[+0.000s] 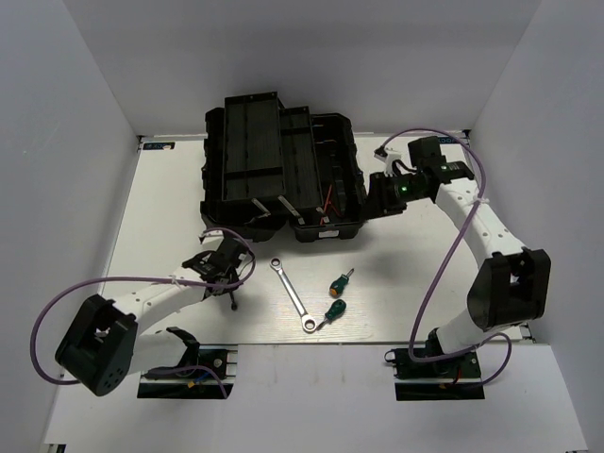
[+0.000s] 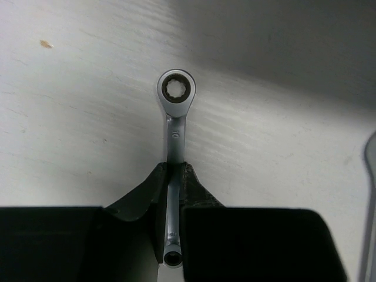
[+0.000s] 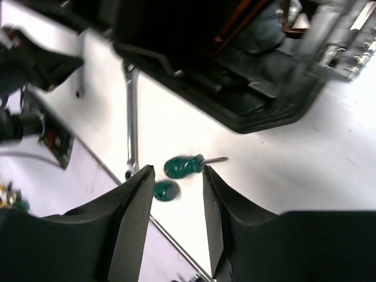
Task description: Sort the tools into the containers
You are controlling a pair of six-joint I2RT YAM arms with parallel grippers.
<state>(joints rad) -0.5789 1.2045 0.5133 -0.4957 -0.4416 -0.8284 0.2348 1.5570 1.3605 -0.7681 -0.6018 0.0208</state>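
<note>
My left gripper (image 2: 173, 167) is shut on the shaft of the short silver wrench (image 2: 175, 111), whose ring end points away over the white table. In the top view the left gripper (image 1: 225, 274) is low at the left front of the black toolbox (image 1: 283, 170). The longer wrench (image 1: 293, 294) lies on the table with two green-handled screwdrivers (image 1: 341, 281) (image 1: 334, 312) to its right. My right gripper (image 1: 377, 195) hovers open beside the toolbox's right end. In its own view the right gripper (image 3: 177, 171) holds nothing, and the screwdrivers (image 3: 183, 166) lie far below.
The toolbox stands open at the back centre with its trays (image 1: 250, 142) fanned out. White walls enclose the table on three sides. The table's front edge (image 1: 311, 342) runs just below the tools. The longer wrench (image 2: 370, 158) shows at the right edge of the left wrist view.
</note>
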